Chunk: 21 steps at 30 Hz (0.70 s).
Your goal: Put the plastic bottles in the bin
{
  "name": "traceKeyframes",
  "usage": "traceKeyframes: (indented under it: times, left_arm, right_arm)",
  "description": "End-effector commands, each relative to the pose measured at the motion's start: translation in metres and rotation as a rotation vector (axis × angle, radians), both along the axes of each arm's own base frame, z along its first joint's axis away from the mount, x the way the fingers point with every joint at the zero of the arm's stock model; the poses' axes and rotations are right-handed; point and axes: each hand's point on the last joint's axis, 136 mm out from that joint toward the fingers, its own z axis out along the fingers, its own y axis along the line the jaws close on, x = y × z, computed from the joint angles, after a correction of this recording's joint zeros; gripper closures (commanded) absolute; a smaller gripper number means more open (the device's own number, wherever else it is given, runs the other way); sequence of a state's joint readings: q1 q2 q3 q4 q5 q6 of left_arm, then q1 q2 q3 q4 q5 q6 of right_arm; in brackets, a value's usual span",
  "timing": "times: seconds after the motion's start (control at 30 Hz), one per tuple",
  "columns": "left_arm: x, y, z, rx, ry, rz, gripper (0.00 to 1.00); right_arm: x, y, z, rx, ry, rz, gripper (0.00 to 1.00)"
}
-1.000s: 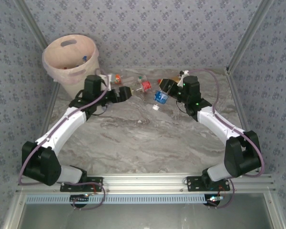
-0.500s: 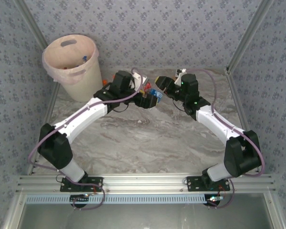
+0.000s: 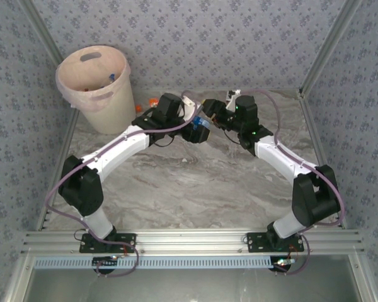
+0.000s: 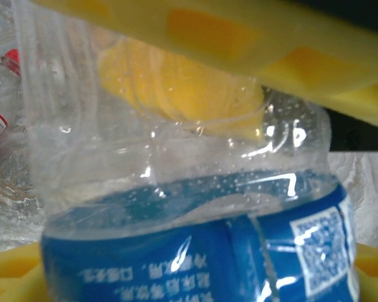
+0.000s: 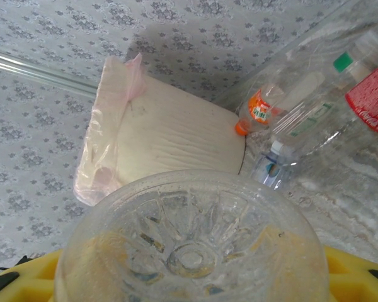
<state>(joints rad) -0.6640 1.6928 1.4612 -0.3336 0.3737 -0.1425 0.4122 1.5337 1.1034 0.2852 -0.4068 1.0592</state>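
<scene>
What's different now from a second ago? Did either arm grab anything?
The left arm swung right, away from the bin, and the left gripper now appears clamped on the blue-labelled bottle, which has shifted slightly left. The right gripper edged a little left and holds a clear bottle between its fingers. The bin stayed where it was.

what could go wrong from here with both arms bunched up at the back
1. The left gripper and right gripper sit very close together at the back of the table. If either swings toward the bin, it might clip the other.
2. The left fingers are around the blue-labelled bottle at its label, but its clear wall is thin and dented, so it may slip or crumple on the way.
</scene>
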Motion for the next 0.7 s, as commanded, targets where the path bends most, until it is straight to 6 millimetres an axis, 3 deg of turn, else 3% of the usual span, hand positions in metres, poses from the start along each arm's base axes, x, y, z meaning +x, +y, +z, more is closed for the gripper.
traceKeyframes:
  times: [0.0,0.2,0.4,0.67]
  left_arm:
    - [0.008,-0.008,0.009,-0.026,-0.042,0.000,0.28]
    - [0.009,-0.006,0.010,-0.057,-0.055,0.019,0.39]
    - [0.011,0.000,0.006,-0.073,-0.056,0.045,0.41]
    - [0.022,0.018,0.007,-0.113,-0.042,0.109,0.41]
  right_arm:
    - [-0.003,0.016,0.028,0.089,-0.026,0.067,0.46]
    - [-0.004,0.013,0.024,0.083,-0.014,0.064,0.42]
    - [-0.008,0.003,0.042,0.050,-0.098,0.062,0.24]
    - [-0.017,-0.044,0.060,-0.062,-0.221,-0.076,0.00]
